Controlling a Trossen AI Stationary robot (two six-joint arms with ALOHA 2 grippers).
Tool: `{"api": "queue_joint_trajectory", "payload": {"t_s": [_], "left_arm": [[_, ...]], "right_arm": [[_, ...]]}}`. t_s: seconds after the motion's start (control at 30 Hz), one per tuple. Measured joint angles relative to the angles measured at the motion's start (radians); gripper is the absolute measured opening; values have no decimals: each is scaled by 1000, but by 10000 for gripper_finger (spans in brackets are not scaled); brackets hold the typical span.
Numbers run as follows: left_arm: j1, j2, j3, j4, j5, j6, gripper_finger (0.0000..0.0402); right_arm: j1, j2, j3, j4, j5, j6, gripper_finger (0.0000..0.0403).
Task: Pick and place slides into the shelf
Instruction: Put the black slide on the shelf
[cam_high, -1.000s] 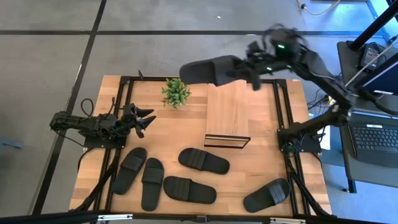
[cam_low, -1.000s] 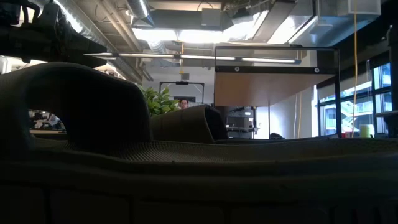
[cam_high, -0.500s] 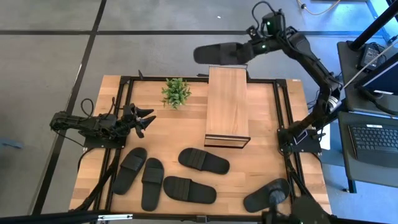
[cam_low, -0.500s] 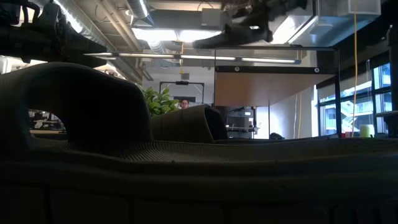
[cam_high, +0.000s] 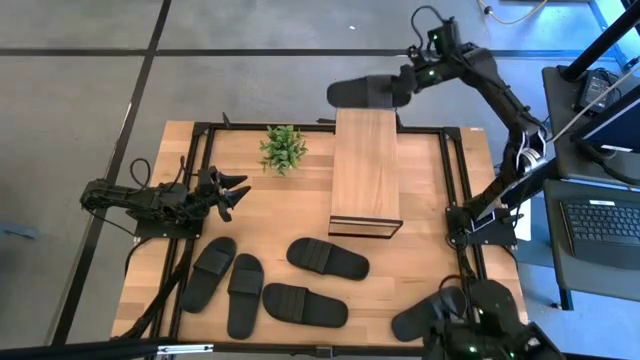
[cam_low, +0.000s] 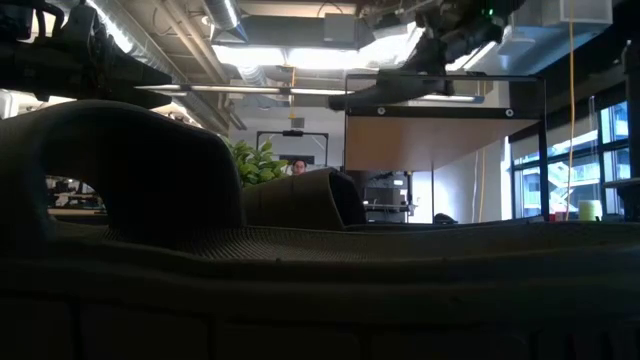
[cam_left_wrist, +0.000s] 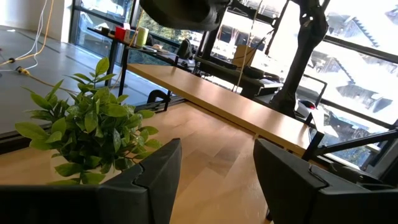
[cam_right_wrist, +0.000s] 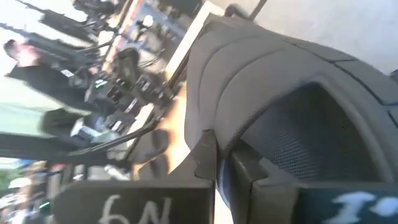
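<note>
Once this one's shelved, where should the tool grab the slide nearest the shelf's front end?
Take that slide by its ribbed strap, coming straight down from above. It lies flat, sole down, clear of its neighbours, so the raised strap is the one part fingers could close across.

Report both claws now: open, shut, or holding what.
Left claw: open, empty, beside the plant.
Right claw: shut on a slide, past the shelf's far end.
</note>
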Motion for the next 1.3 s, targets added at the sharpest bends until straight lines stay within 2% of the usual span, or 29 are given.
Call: {"api": "queue_joint_trajectory", "payload": {"t_s": [0.13,0.33,0.47,0.97,1.3], "left_arm": [[0,0,0,0,0,0,195],[0,0,0,0,0,0,195],[0,0,0,0,0,0,195],[0,0,0,0,0,0,195],[0,0,0,0,0,0,195]], "right_arm": [[-22,-4,-147,81,-79,27,15],[-55,-55,-352,307,-124,141,15],[-78,-79,-445,397,-134,198,15],[-89,-82,-591,624,-132,277,15],[-89,-81,-651,645,-68,187,15]]}}
